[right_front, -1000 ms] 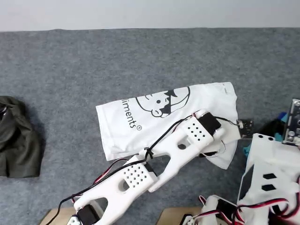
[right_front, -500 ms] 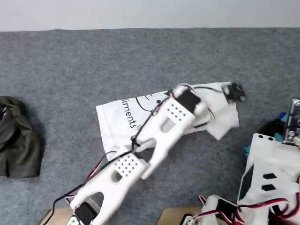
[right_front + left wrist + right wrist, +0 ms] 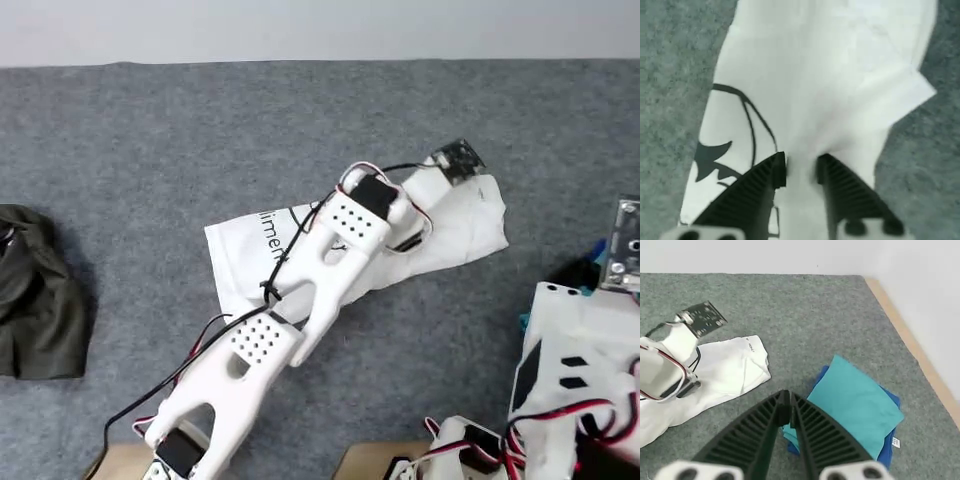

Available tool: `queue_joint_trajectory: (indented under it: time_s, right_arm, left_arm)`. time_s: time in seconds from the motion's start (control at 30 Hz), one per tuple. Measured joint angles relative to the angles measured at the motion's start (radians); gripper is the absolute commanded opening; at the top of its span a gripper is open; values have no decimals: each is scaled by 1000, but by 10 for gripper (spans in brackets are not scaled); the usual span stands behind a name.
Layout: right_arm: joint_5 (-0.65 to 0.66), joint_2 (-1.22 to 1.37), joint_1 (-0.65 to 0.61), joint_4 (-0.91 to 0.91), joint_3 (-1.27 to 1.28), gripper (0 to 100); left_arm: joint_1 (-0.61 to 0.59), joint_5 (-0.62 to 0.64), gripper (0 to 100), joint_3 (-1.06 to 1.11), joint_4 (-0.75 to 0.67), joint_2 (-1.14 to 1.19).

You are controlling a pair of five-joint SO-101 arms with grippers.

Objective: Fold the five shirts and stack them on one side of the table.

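A white shirt (image 3: 240, 265) with black print lies mid-table. My left gripper (image 3: 800, 167) is over its right half, opening around a fold of the white cloth (image 3: 840, 100); in the high view the left gripper (image 3: 410, 225) sits under its wrist. The shirt's near right part is folded up onto the body. A dark green shirt (image 3: 35, 290) lies crumpled at the left edge. A folded teal shirt (image 3: 857, 402) rests on a blue one (image 3: 887, 450) at the right. My right gripper (image 3: 788, 401) hangs shut and empty above the mat, near that stack.
The grey mat (image 3: 150, 130) covers the table, with bare room along the far side and between the white and green shirts. The right arm (image 3: 575, 360) stands at the near right corner. A wooden edge (image 3: 910, 340) and wall bound the right side.
My left gripper has swung from the shirt's near right corner toward the far side, dragging that flap up and over the shirt. The right arm has stayed put.
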Motion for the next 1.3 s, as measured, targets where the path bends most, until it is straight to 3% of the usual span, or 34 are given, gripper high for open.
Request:
queue_joint_trajectory:
  time_s: [0.53,0.93,1.1,1.3]
  right_arm:
    - [34,2,0,0,104,14]
    - [35,0,0,0,107,14]
    - [35,14,0,0,173,13]
    - [35,167,0,-92,362,12]
  left_arm:
    - [-150,11,168,3,-51,0]
    - [-163,14,166,2,-48,0]
    - [-163,20,138,-103,60,-6]
    - [-186,46,0,-307,224,-74]
